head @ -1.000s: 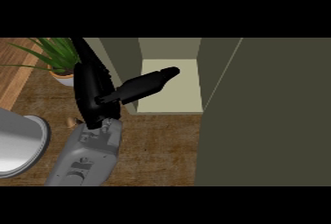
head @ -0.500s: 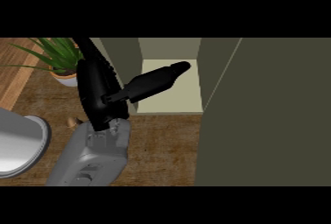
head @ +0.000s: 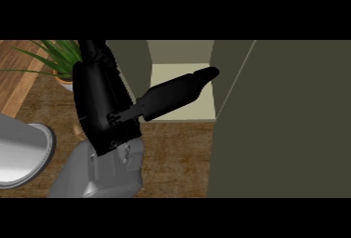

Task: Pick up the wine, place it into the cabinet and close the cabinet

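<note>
My left hand's black thumb sticks out, pointing up and right across the open cabinet (head: pixel 179 70). The thumb tip is in front of the cabinet's pale floor, close to the open door's edge. My left hand (head: pixel 101 107) comes up from the lower left on its grey forearm (head: pixel 99 169). The cabinet door (head: pixel 281 116) stands open as a large dark olive panel filling the right side. My right hand shows nowhere.
A potted green plant (head: pixel 58 58) stands at the upper left, just behind my hand. A rounded silver vessel (head: pixel 21 151) sits at the left edge. Brown countertop (head: pixel 178 158) lies between my forearm and the door.
My left hand has moved right. My thumb now reaches farther across the cabinet opening, nearer the door's edge.
</note>
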Controlling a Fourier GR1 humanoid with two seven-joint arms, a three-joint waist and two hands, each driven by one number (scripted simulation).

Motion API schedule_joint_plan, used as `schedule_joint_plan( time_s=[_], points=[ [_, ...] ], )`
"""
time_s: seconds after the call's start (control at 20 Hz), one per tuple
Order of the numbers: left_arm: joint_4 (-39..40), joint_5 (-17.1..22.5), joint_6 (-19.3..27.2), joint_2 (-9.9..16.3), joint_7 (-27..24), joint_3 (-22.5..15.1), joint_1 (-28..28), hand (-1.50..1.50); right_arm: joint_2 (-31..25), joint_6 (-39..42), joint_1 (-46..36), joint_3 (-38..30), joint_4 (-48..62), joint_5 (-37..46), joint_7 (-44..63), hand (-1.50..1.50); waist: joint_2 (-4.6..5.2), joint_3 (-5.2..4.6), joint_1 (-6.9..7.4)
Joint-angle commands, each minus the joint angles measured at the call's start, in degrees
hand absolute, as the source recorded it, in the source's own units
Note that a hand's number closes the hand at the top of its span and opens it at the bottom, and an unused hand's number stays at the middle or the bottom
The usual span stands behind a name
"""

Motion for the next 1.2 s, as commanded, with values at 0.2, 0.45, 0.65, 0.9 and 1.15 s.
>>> schedule_joint_plan(
  time_s=[0.2, 0.45, 0.65, 0.9, 1.15],
  points=[
    [-7.9, -4.4, -7.5, 0.0, 6.0, 4.1, 2.1, -1.5, -1.6, -1.5, 0.6, -1.3, -12.0, -2.8, 7.4, -1.5, 0.1, 0.07, 0.37],
    [-13.6, -7.9, -8.7, 0.1, 5.5, 0.8, 11.3, -1.5, -0.4, -3.8, -0.6, 1.0, -12.5, 0.1, 7.5, -1.5, 0.01, 0.03, 0.55],
    [-16.1, -7.2, -12.1, 1.3, 5.9, 4.6, 11.2, -1.5, -1.7, -3.9, -1.4, 1.2, -13.7, -0.7, 10.3, -1.5, 0.12, 0.03, 0.33],
    [-21.1, -4.9, -11.4, 3.3, 3.0, 4.7, 20.8, -1.5, -2.7, -3.1, 0.4, 0.2, -14.6, -2.4, 9.3, -1.5, 0.04, 0.04, 0.19],
    [-25.4, 1.9, -13.4, 6.9, 0.9, 9.4, 25.5, -1.5, -1.7, -4.1, -0.8, 1.4, -12.4, -0.9, 8.1, -1.5, 0.16, -0.01, 0.36]
  ],
)
